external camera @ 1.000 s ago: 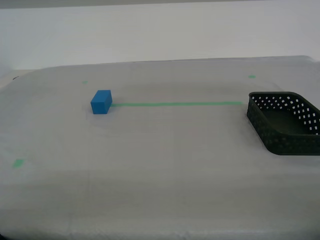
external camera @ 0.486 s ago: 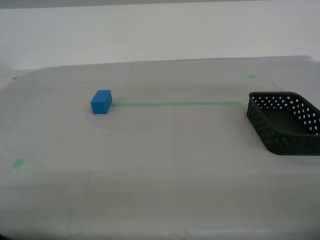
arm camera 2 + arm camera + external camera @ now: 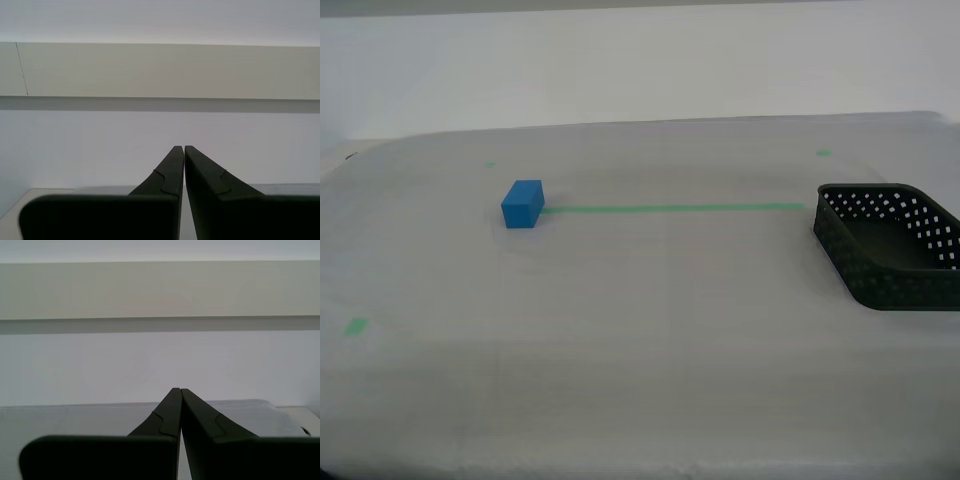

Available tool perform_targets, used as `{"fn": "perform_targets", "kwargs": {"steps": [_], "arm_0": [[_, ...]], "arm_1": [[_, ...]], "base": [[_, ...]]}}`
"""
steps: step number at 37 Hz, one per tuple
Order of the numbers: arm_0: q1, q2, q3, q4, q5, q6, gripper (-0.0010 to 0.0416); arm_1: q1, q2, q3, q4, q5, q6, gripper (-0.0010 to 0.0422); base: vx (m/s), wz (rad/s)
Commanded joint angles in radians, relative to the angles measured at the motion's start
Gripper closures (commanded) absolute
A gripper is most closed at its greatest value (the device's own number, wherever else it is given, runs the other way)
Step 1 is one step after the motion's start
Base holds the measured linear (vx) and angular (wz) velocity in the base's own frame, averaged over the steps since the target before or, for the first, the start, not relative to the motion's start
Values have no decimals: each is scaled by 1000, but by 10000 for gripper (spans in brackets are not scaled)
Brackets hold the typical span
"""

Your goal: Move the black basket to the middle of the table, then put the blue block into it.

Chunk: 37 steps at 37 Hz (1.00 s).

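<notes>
Black perforated plastic basket [image 3: 892,243], squarish with rounded corners, sits at roughly three o'clock on the wide table covered in whitish-grey cloth [image 3: 640,340], cut off by the exterior view's right edge, and across the last second it has not shifted at all. The small bright-blue solid block [image 3: 523,204] has likewise stayed put at about ten o'clock, touching the end of the thin green tape line [image 3: 675,208] that runs from it toward the basket. Nothing having moved tells me, as I judge it, that the task has not started: the basket is not yet in the middle and it holds nothing. My first gripper [image 3: 180,392] has its fingers pressed together with nothing between them, and my second gripper [image 3: 184,149] is closed and bare the same way. Both wrist views look out level at a pale wall, so neither gripper is near the basket or block, and no arm appears in the exterior view; a reach down toward the basket looks like the first call.
</notes>
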Motion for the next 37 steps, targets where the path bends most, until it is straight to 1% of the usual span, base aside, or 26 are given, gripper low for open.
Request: {"fn": "perform_targets", "kwargs": {"steps": [1, 37], "arm_0": [[0, 0, 1, 3, 0, 0, 406], [0, 0, 1, 2, 0, 0, 406]], "arm_1": [[0, 0, 0, 5, 0, 2, 412], [0, 0, 0, 5, 0, 2, 412]], "base": [[0, 0], [0, 0]]}}
